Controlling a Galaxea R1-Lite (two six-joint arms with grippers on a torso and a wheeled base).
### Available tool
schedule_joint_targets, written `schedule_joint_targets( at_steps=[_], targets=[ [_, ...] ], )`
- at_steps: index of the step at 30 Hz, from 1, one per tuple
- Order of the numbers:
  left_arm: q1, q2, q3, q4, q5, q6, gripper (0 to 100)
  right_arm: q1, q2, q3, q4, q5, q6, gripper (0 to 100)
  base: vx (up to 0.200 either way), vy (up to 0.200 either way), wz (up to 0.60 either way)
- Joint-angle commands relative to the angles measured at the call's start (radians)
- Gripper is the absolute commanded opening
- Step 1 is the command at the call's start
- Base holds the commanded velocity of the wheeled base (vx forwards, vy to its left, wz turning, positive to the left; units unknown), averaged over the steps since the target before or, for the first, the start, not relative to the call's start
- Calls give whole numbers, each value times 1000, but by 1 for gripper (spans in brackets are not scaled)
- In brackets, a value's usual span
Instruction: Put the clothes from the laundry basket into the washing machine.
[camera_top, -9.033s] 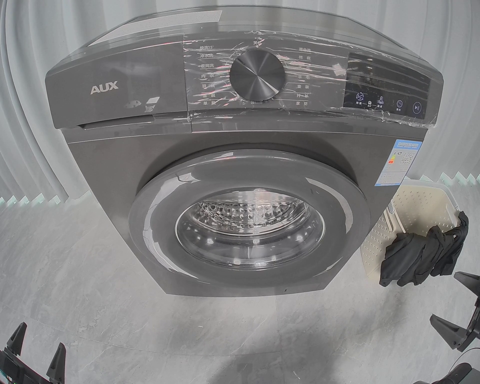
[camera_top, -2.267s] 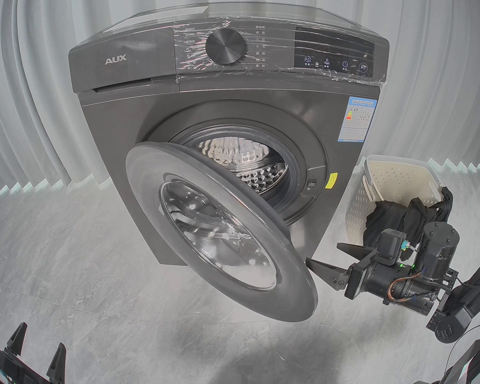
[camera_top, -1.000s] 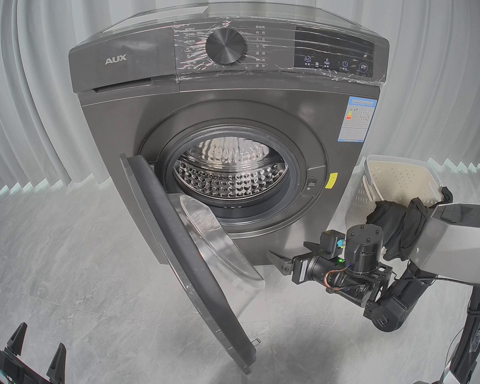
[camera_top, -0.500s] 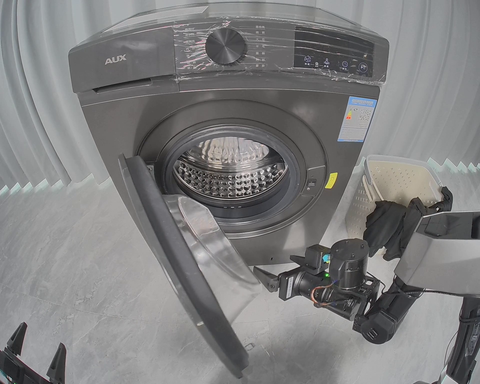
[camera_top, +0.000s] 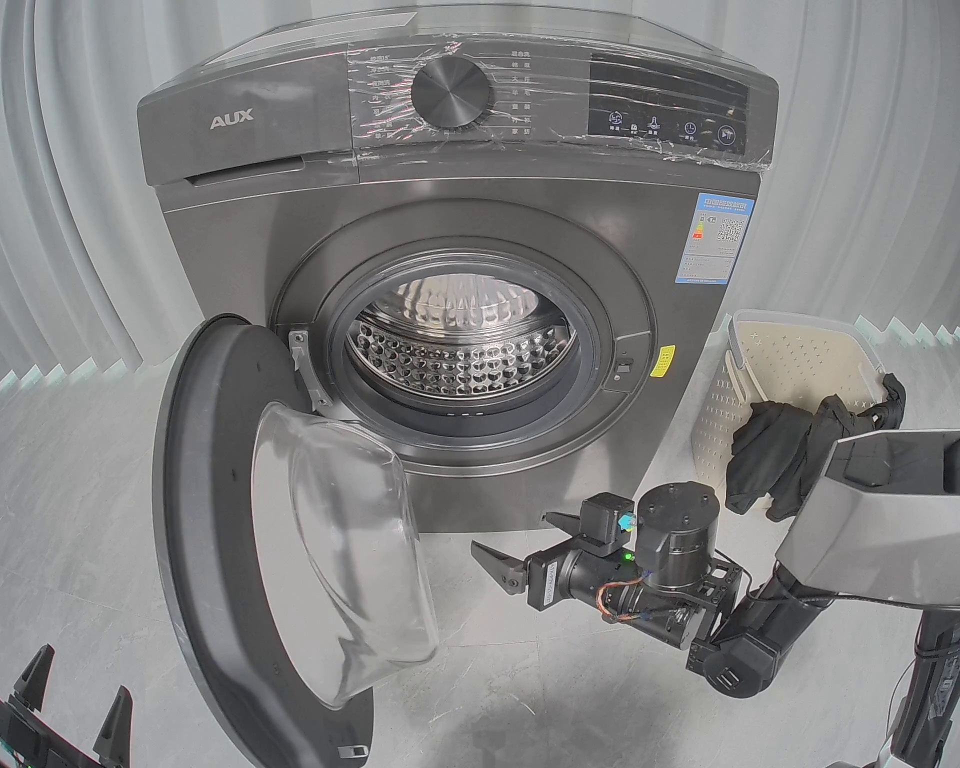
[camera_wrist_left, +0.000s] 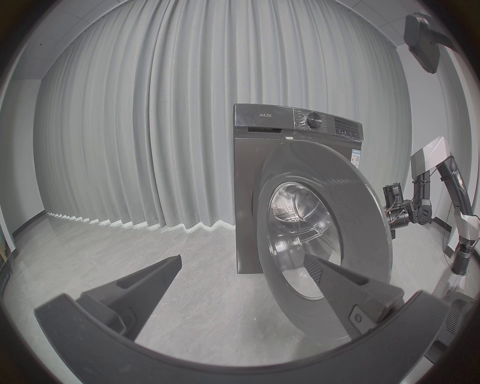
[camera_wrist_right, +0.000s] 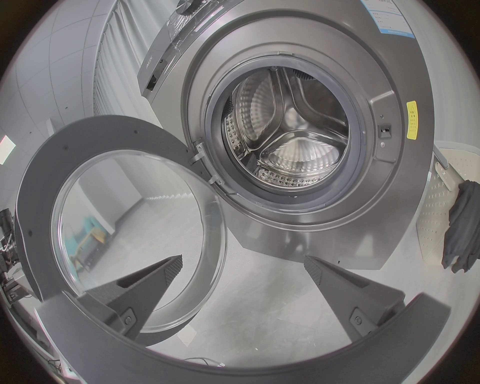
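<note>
The washing machine (camera_top: 450, 200) fills the upper middle of the frame, with its door (camera_top: 205, 480) standing wide open at lower left and the drum (camera_top: 460, 330) in plain sight. My right jaws are spread apart and hold nothing, low in the middle, below the opening. My left jaws are parted too, in the lower left corner. The dark clothes (camera_top: 780, 450) hang over the rim of the laundry basket (camera_top: 800, 360) at right, beside the machine.
</note>
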Motion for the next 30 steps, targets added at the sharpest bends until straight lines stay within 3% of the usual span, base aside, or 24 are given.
schedule_joint_targets(
  at_steps=[1,4,13,30],
  targets=[
    [0,-18,16,1,0,0,100,-6,20,-47,15,7,-2,100,0,0,0],
    [0,-18,18,0,0,0,100,-8,37,-87,75,7,-1,100,0,0,0],
    [0,-18,16,0,0,1,100,0,72,-228,192,15,-2,100,-200,0,0],
    [0,-18,16,1,0,1,100,69,202,-418,233,22,1,100,0,0,0]
  ],
)
